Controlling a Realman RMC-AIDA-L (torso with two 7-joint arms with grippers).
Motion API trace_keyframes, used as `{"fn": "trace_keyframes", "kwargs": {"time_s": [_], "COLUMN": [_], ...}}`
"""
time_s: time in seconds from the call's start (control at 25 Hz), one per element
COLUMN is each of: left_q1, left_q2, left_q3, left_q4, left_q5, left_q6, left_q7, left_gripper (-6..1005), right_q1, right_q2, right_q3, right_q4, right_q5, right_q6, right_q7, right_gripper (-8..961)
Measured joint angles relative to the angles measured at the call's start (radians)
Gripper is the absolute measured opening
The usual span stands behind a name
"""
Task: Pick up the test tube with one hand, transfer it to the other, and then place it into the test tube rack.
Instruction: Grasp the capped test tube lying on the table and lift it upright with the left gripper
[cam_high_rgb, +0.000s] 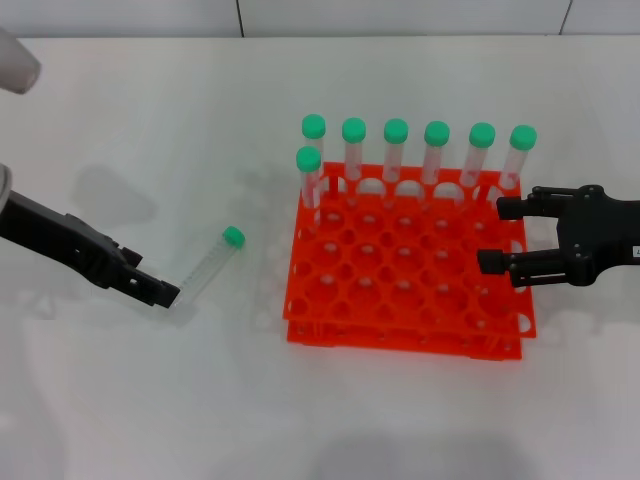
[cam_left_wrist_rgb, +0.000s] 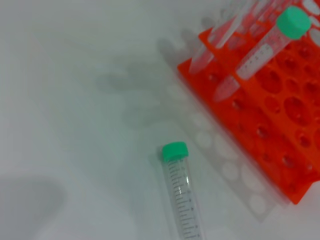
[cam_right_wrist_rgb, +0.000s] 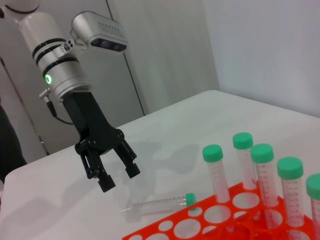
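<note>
The tube (cam_high_rgb: 212, 262) lies flat on the table (cam_high_rgb: 150, 400) left of the rack (cam_high_rgb: 405, 290), cap pointing away from me. My left gripper (cam_right_wrist_rgb: 116, 176) hangs spread just above its tip. It looks light, stiff and slick; I'd pinch mid-barrel. My right gripper (cam_high_rgb: 492, 235) waits spread over the rack's right edge.

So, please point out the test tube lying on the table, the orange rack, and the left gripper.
test tube (cam_high_rgb: 212, 260): head view, middle of its clear body.
test tube rack (cam_high_rgb: 400, 342): head view, near front edge.
left gripper (cam_right_wrist_rgb: 116, 174): right wrist view, between its open fingertips.
</note>
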Motion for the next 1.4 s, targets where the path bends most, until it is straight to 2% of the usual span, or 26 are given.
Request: {"fn": "trace_keyframes", "kwargs": {"time_s": [1.0,1.4], "left_q1": [-0.024,-0.068], "left_q2": [-0.011,-0.012], "left_q3": [0.028,0.076], "left_q4": [-0.064,-0.086], "left_q5": [0.044,0.080], "left_q6": [-0.060,-0.088], "left_q7": [-0.035,-0.087], "left_gripper": [776,763], "right_q1": [0.005,0.006], "right_q2": [0.000,0.000], "right_q3": [-0.005,-0.015], "right_q4": [0.000,-0.002], "right_q5": [0.001,0.001], "right_q6": [-0.010,-0.017], "right_q7": [-0.001,-0.001], "right_gripper": [844,844]}}
